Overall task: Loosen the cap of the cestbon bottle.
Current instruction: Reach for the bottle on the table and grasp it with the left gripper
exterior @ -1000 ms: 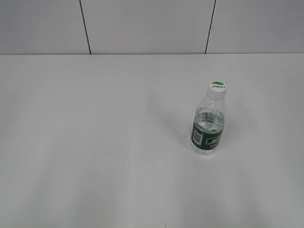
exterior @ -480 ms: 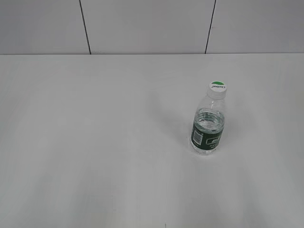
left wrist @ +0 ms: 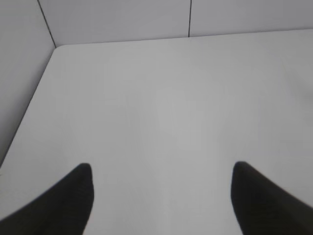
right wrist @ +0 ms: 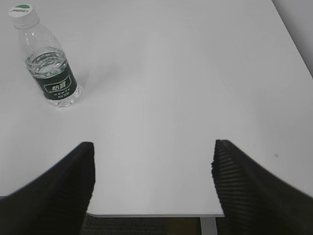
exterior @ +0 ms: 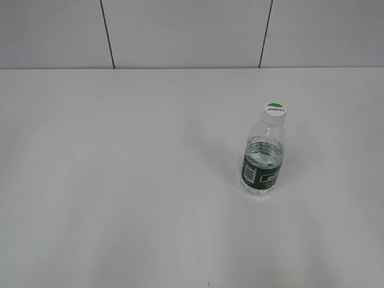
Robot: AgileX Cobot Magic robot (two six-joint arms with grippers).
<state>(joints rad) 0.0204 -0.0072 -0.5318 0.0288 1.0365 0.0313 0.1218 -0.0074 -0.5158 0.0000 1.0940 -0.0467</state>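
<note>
Trouble, if it comes, starts with how light and narrow the cestbon bottle (exterior: 262, 159) looks; it stands upright and alone on the white table (exterior: 120, 180), right of centre in the exterior view, the cap (exterior: 275, 111) seated on its neck, nothing bracing it. Neither arm shows in that view; both are well apart from the bottle. The left gripper (left wrist: 161, 196) hangs spread over bare table, holding nothing, the bottle absent from its camera; the right gripper (right wrist: 152, 181) is likewise spread and empty, near the table's front edge, with the bottle (right wrist: 49, 63) at the far upper left of its view and the cap (right wrist: 22, 12) almost at the frame's corner.

Judging from this, the first risk is a tip-over; a finger arriving off-centre could knock the bottle down and send it rolling. The second is spin without loosening; if only the cap is turned while the body is not clamped, the whole bottle would probably rotate on the smooth surface. The third is crushing; the thin ribbed wall likely yields under a hard squeeze, and once the cap gives, water could spill. A slipping hold on the small cap is also plausible.
</note>
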